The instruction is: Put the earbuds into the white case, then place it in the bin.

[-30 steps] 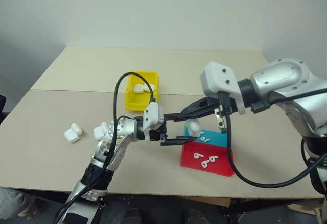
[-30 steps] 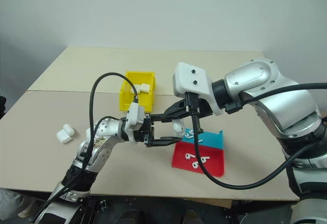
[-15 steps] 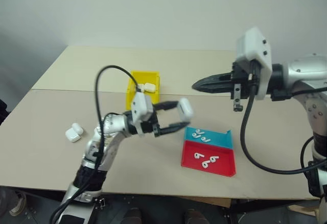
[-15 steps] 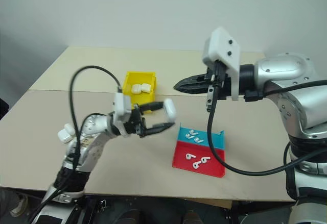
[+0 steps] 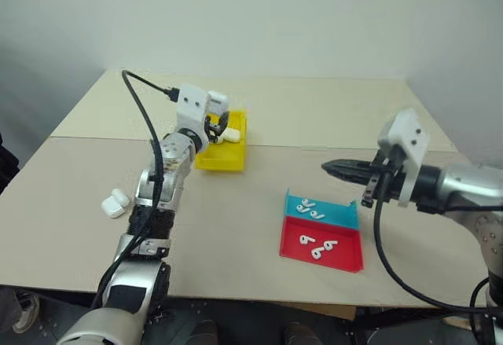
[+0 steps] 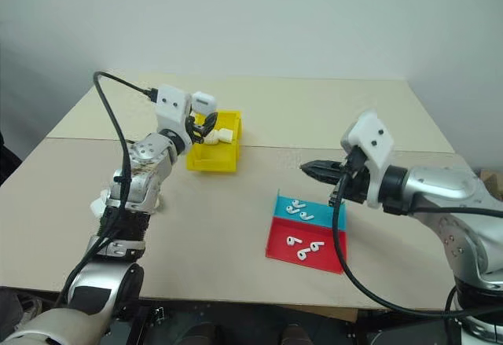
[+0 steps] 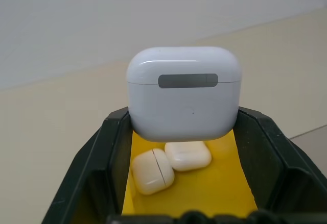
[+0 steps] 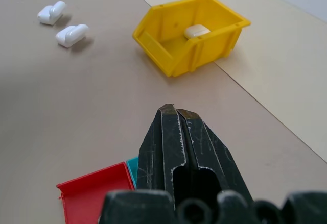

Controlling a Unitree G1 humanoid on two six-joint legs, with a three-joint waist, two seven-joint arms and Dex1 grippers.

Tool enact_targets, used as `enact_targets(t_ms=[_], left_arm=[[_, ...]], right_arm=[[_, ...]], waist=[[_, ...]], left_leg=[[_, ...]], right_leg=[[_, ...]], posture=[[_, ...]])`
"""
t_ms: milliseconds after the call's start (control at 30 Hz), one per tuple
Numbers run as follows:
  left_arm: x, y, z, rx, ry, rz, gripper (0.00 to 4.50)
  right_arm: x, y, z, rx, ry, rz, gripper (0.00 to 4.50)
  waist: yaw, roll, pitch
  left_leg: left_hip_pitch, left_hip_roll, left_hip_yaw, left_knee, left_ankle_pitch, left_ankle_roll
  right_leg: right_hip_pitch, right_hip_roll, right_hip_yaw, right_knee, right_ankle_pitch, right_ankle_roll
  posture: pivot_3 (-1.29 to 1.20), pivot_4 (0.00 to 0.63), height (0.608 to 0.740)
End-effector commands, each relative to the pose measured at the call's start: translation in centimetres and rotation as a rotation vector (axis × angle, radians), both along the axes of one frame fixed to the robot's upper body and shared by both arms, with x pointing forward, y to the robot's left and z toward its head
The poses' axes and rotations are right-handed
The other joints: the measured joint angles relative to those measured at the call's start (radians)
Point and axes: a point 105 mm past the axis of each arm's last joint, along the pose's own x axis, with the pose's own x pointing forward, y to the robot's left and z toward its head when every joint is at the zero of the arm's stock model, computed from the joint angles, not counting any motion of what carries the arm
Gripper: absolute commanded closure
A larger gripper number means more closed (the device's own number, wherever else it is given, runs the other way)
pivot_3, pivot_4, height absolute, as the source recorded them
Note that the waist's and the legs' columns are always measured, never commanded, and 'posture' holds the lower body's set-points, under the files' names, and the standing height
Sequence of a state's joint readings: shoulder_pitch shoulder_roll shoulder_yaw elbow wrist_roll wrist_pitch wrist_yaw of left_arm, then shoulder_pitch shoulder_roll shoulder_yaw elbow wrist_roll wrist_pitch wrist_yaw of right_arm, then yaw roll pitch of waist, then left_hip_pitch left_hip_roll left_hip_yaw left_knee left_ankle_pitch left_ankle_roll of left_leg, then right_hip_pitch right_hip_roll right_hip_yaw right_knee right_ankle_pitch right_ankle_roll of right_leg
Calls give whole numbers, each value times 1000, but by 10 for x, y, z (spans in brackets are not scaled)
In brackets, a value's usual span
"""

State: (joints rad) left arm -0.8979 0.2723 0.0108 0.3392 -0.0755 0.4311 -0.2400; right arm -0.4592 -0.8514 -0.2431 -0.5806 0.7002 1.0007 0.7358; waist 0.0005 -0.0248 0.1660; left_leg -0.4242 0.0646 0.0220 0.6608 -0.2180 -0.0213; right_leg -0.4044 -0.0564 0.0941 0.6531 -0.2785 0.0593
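Note:
My left gripper point(image 7: 184, 116) is shut on the white case point(image 7: 184, 94), closed lid up, and holds it over the near end of the yellow bin point(image 5: 218, 161). The same case point(image 5: 218, 99) is seen above the bin's left rim in the head views. Two more white cases point(image 7: 153, 170) lie inside the bin. Several earbuds point(image 5: 306, 207) lie in the red-and-blue tray point(image 5: 346, 262). My right gripper point(image 5: 326, 168) is shut and empty, hanging level above the table, right of the bin and just beyond the tray.
Two loose white cases point(image 5: 114, 202) lie on the table's left side, near my left forearm. A seam runs across the tabletop under the bin. A black cable loops from each wrist.
My left arm swung from the table's middle back and left, carrying the white case to above the bin. My right gripper drew away to the right and sank lower.

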Motion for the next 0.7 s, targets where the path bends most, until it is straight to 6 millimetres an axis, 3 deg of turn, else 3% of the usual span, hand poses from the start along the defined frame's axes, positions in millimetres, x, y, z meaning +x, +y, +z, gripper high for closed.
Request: enact_targets(t_ms=[33,200,367,433,533,667,700], left_arm=[[7,-11,9,101,-51,0,1775],[13,-18,-19,146,56,-23,1775],[16,-18,-31,144,110,-21,1775],[15,-18,-33,145,121,-30,1054],[14,-18,-25,110,100,-36,131],[4,-18,0,78,-22,-71,24],[-3,-19,7,2,-40,-128,24]], right_arm=[[-3,-6,12,-21,-49,-37,4471],[-5,-8,8,-34,-40,-64,4471],[-5,-8,6,-37,-36,-75,4471],[-5,-8,6,-38,-37,-75,4500],[-4,-7,4,-42,-36,-75,4500],[-3,-7,3,-52,-35,-71,4500],[-2,-8,2,-58,-35,-72,4500]], waist=[[1,0,0],[1,0,0],[0,0,0],[0,0,0],[0,0,0],[1,0,0],[1,0,0]], left_leg=[[0,0,0,0,0,0],[0,0,0,0,0,0],[0,0,0,0,0,0],[0,0,0,0,0,0],[0,0,0,0,0,0],[0,0,0,0,0,0],[0,0,0,0,0,0]], right_leg=[[0,0,0,0,0,0],[0,0,0,0,0,0],[0,0,0,0,0,0],[0,0,0,0,0,0],[0,0,0,0,0,0],[0,0,0,0,0,0],[0,0,0,0,0,0]], posture=[[0,150,740],[0,150,740],[0,150,740],[0,150,740],[0,150,740],[0,150,740],[0,150,740]])
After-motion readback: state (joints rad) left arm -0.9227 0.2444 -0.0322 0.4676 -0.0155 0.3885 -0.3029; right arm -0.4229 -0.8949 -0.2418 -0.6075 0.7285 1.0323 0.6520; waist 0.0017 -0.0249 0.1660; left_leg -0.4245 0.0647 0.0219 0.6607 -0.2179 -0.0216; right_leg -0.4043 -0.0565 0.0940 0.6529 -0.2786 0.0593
